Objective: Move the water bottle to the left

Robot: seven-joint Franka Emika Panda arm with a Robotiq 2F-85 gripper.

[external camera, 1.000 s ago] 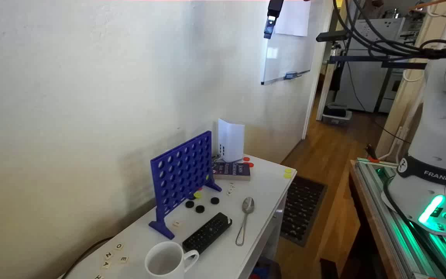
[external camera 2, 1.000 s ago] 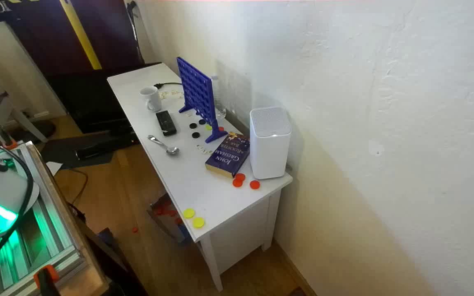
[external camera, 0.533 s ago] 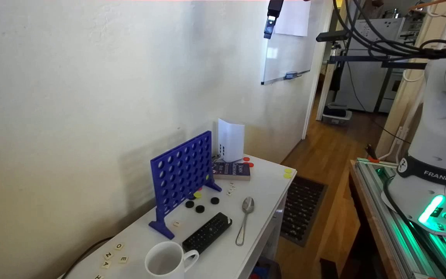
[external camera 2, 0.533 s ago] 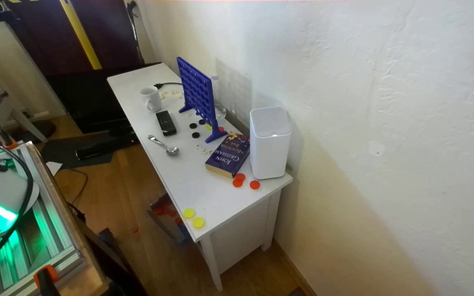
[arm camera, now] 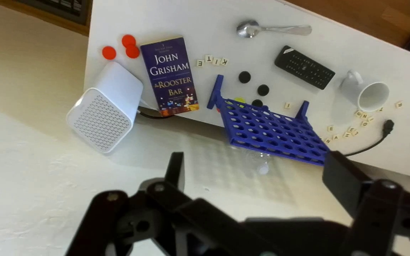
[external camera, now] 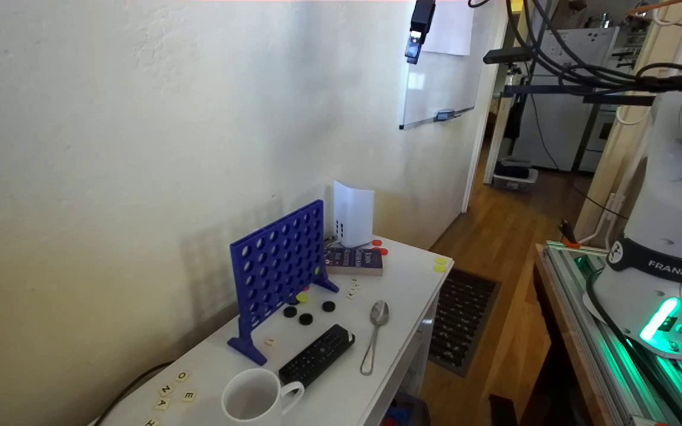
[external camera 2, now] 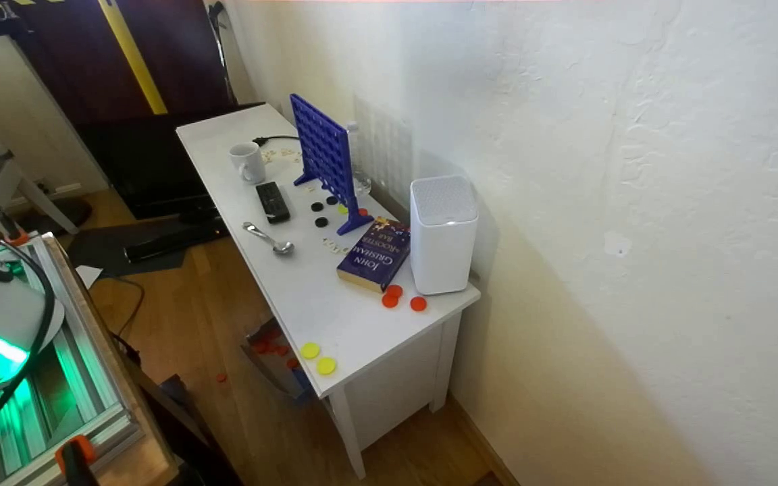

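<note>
The clear water bottle (arm camera: 261, 161) is standing upright between the blue Connect 4 grid (arm camera: 275, 133) and the wall (arm camera: 205, 170), while I, the gripper (arm camera: 256, 167), am hanging above with my jaws wide apart, and 3 red discs (arm camera: 132, 51) are lying near the John Grisham paperback (arm camera: 170, 76).

pale wall (external camera 2: 598, 169) (rough-textured, shadowed in patches) | white table (external camera 2: 348, 326) just beside it | dark mat (external camera: 465, 319) on wooden floor (external camera: 495, 228)

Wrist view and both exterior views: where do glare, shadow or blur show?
Wrist view: pincer dark and soft-edged, lettering on the book legible, bottle nearly lost against the pale wall; both exterior views: the grid casts a soft, patterned shadow on the wall, the base light glares green.
</note>
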